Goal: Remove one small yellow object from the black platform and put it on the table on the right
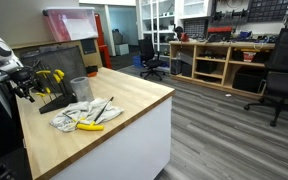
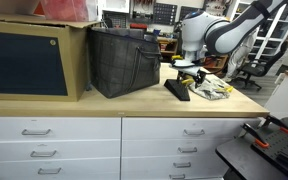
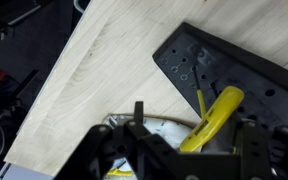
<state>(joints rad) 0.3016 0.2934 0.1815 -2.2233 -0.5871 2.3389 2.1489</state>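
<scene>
A black platform (image 3: 234, 70) lies on the wooden table; it also shows in both exterior views (image 1: 54, 101) (image 2: 177, 90). A yellow-handled tool (image 3: 216, 115) stands upright in the platform, with a thin yellow piece (image 3: 200, 100) beside it. Yellow objects (image 1: 51, 75) stand above the platform in an exterior view. My gripper (image 3: 189, 142) hangs right over the yellow handle, fingers spread wide on either side of it, not closed on it. It also shows in both exterior views (image 1: 29, 86) (image 2: 189, 68).
A white cloth (image 1: 82, 112) with another yellow object (image 1: 90, 126) lies near the table's front edge. A grey metal cup (image 1: 80, 88) stands beside the platform. A black bag (image 2: 124, 60) and a box (image 2: 34, 55) stand further along the table.
</scene>
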